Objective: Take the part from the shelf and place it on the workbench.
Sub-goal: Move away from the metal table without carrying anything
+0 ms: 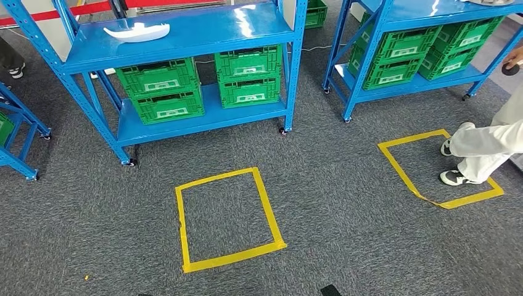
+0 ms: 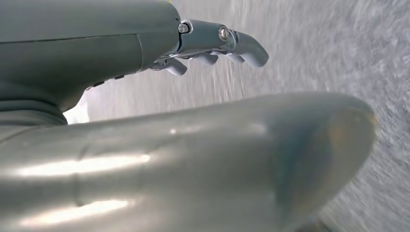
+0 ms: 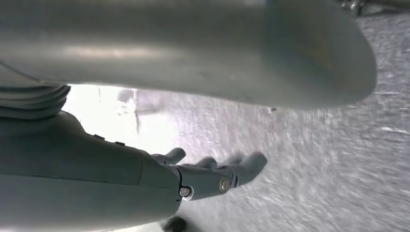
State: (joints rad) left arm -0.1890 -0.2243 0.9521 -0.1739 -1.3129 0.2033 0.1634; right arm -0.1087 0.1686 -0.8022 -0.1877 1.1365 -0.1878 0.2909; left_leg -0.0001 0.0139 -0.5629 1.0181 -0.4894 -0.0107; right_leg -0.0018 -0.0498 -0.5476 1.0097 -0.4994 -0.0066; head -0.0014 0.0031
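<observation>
White part [image 1: 137, 31] lies on blue shelf [image 1: 185, 38]

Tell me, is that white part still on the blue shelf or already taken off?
Still on the shelf. The white part lies flat on the blue shelf top level, untouched.

head view: up high on the robot, tipped forward and down at the grey carpet [image 1: 345, 203], blue shelves [image 1: 185, 37] at the far side
left wrist view: jammed right behind the left hand [image 2: 145, 48], aimed at blurry carpet
right wrist view: same deal behind the right hand [image 3: 159, 186]
shared: pretty much just the carpet
</observation>
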